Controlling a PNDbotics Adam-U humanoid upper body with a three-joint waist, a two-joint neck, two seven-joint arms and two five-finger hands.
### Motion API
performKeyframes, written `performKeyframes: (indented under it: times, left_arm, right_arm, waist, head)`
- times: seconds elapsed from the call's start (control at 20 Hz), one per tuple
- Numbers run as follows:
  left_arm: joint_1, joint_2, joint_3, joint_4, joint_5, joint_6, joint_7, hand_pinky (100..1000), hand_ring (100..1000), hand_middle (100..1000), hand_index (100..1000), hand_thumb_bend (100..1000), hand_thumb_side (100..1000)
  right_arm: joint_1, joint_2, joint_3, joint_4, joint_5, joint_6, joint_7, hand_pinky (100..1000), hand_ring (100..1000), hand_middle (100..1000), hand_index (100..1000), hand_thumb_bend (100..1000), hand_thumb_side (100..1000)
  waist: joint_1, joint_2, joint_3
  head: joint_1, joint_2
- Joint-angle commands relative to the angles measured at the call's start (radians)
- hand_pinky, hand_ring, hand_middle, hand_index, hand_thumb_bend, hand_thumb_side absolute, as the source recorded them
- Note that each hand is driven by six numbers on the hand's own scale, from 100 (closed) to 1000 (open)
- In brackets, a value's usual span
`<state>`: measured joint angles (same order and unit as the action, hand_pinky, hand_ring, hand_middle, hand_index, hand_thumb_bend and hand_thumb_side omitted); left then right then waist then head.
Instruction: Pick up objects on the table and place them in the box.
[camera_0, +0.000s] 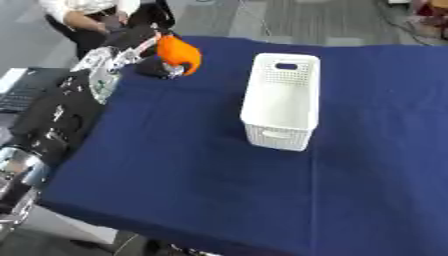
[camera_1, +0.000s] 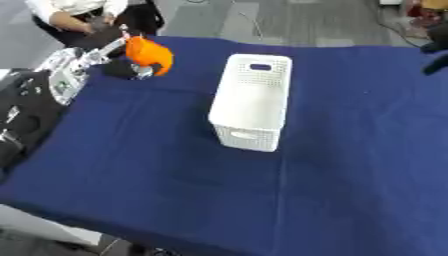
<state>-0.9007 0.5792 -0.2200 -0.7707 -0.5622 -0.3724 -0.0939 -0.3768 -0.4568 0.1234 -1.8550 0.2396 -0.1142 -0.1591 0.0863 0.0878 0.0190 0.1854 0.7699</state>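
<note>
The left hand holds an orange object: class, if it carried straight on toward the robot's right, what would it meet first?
Probably the white basket. The left hand, curled round the orange object, has only blue cloth between it and the basket's near wall, though its height above the cloth is unclear.

left hand fingers: hidden behind orange object | right hand: cut off, blurred

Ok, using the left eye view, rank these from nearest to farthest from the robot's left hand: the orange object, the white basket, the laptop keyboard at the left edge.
1. Orange object: in the left hand itself, at the table's far left.
2. White basket: to the hand's right, mid-table.
3. Laptop keyboard: off the table, nearer the robot at the view's left edge.

The basket is clearly nearer than the keyboard.
</note>
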Motion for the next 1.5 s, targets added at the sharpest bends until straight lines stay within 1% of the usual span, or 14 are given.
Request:
performKeyframes:
  times: [0.05, 0.3, 0.65, 0.95, 1.15, 1.45, 1.5]
  left_arm:
    - [-0.039, 0.034, -0.02, -0.045, 0.064, 0.01, -0.04, 100, 100, 100, 311, 100, 612]
    - [-0.087, 0.016, -0.048, -0.074, 0.095, 0.006, -0.081, 100, 100, 100, 308, 100, 613]
    - [-0.138, -0.029, -0.081, -0.078, 0.113, -0.017, -0.128, 100, 100, 100, 306, 100, 614]
    - [-0.16, -0.063, -0.094, -0.066, 0.106, -0.041, -0.151, 100, 100, 100, 305, 100, 615]
    - [-0.164, -0.078, -0.094, -0.053, 0.094, -0.05, -0.155, 100, 100, 100, 306, 100, 615]
    - [-0.17, -0.109, -0.094, -0.027, 0.057, -0.079, -0.168, 100, 100, 100, 316, 100, 614]
    - [-0.172, -0.113, -0.094, -0.023, 0.052, -0.087, -0.172, 100, 100, 111, 334, 100, 613]
  right_arm:
    - [-0.006, -0.015, -0.006, -0.014, 0.001, -0.001, -0.001, 445, 603, 677, 690, 100, 951]
    - [-0.01, -0.016, -0.005, -0.015, 0.0, -0.001, 0.0, 445, 603, 677, 690, 100, 950]
    - [-0.021, -0.012, -0.004, -0.018, -0.004, -0.002, 0.0, 446, 603, 677, 690, 100, 948]
    - [-0.037, -0.005, -0.004, -0.022, -0.012, -0.001, -0.002, 446, 603, 677, 690, 100, 945]
    - [-0.05, 0.004, 0.0, -0.023, -0.018, -0.001, 0.0, 447, 603, 676, 690, 100, 944]
    - [-0.069, 0.015, 0.004, -0.025, -0.026, -0.001, 0.005, 447, 602, 676, 690, 100, 942]
    - [-0.071, 0.016, 0.004, -0.026, -0.027, -0.001, 0.005, 447, 603, 676, 690, 100, 943]
  waist:
    - [0.001, -0.017, 0.001]
    - [0.004, -0.016, -0.002]
    - [0.009, -0.014, -0.013]
    - [0.015, -0.014, -0.028]
    - [0.02, -0.016, -0.04]
    - [0.026, -0.012, -0.061]
    - [0.027, -0.011, -0.063]
  head:
    - [-0.005, 0.0]
    - [-0.017, 0.0]
    - [-0.025, 0.0]
    - [-0.026, 0.0]
    - [-0.038, 0.0]
    - [-0.016, -0.015]
    - [-0.013, -0.017]
